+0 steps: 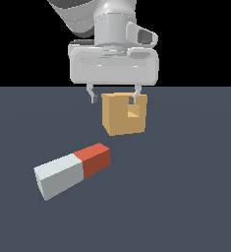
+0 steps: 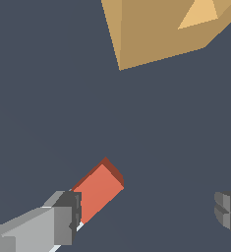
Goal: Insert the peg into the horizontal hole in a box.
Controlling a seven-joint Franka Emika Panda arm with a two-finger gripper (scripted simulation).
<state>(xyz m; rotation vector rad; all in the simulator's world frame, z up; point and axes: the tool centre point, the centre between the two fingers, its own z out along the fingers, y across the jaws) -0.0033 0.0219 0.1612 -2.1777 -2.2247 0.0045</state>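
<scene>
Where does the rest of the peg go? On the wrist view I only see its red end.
Observer: The peg lies flat on the floor. Its longer pale grey part runs toward the exterior view's left, away from the box.
Operator: Which box face has the hole?
Observer: The hole is a square opening in the face turned toward the exterior camera.
Operator: Am I gripping anything?
Observer: No. The gripper is open and empty, clear of the peg.
</scene>
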